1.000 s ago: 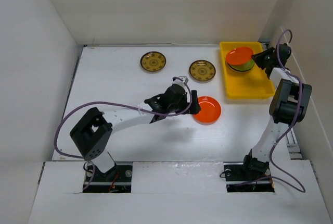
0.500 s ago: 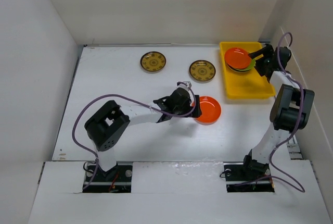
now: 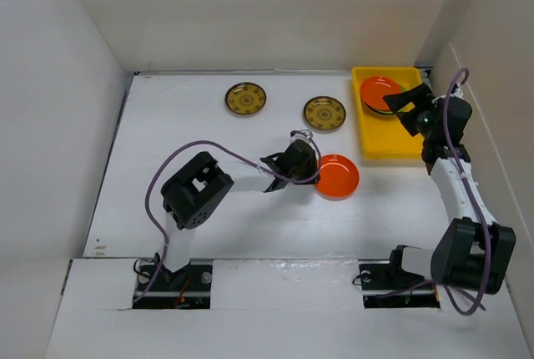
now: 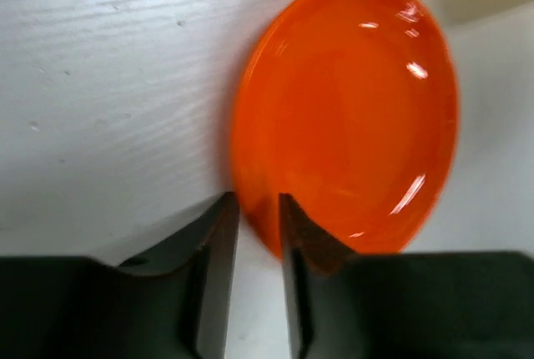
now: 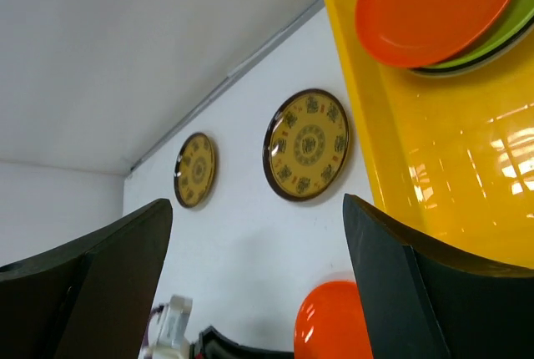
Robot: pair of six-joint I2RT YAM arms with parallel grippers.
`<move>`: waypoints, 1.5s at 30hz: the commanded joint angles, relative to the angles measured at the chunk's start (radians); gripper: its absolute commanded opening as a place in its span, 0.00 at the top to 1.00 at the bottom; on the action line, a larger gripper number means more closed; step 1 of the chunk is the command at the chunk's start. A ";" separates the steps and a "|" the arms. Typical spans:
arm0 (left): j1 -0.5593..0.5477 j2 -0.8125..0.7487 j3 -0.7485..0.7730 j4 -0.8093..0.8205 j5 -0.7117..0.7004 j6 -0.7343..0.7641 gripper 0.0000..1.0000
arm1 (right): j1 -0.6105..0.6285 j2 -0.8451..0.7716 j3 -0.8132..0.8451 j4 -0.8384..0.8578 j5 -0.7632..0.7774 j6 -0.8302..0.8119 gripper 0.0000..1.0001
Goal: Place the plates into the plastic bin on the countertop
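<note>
An orange plate [image 3: 338, 177] [image 4: 350, 108] lies on the white countertop [image 3: 192, 150], and my left gripper [image 3: 312, 167] [image 4: 254, 234] is shut on its near rim. The yellow plastic bin [image 3: 392, 138] [image 5: 450, 184] stands at the back right. It holds a stack topped by another orange plate [image 3: 378, 90] [image 5: 434, 4], with a lime green plate [image 5: 505, 37] under it. My right gripper [image 3: 399, 102] [image 5: 259, 292] hovers open over the bin beside the stack, holding nothing. Two brown-gold plates [image 3: 246, 99] [image 3: 324, 113] lie on the counter toward the back.
White walls close in the counter on the left, back and right. The bin's near half [image 3: 396, 146] is bare yellow floor. Purple cables loop along both arms.
My left gripper moved in and shut on the orange plate's rim, nudging the plate slightly right. My right gripper opened, left its orange plate on the stack and drew back toward me.
</note>
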 commanded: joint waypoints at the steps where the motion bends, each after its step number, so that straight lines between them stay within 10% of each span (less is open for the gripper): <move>1: 0.025 0.033 0.020 -0.051 -0.016 -0.015 0.81 | -0.001 -0.067 -0.045 0.038 -0.086 -0.065 0.11; 2: 0.034 0.033 0.020 -0.061 -0.016 -0.026 1.00 | -0.010 -0.081 -0.068 0.026 -0.108 -0.081 0.11; 17: 0.163 -0.462 -0.064 -0.182 0.020 0.045 1.00 | 0.135 0.038 -0.338 0.416 -0.425 -0.195 0.10; 32: 0.228 -0.524 -0.032 -0.200 0.113 0.072 1.00 | 0.247 0.224 -0.360 0.756 -0.534 -0.053 0.13; 34: 0.237 -0.524 -0.044 -0.174 0.132 0.072 1.00 | 0.256 0.244 -0.360 0.800 -0.559 -0.043 0.18; 43: 0.255 -0.472 -0.043 -0.131 0.158 0.043 1.00 | 0.305 0.368 -0.380 1.100 -0.607 0.174 1.00; 45: 0.255 -0.460 -0.019 -0.186 0.124 0.034 0.64 | 0.281 0.348 -0.380 1.115 -0.591 0.196 1.00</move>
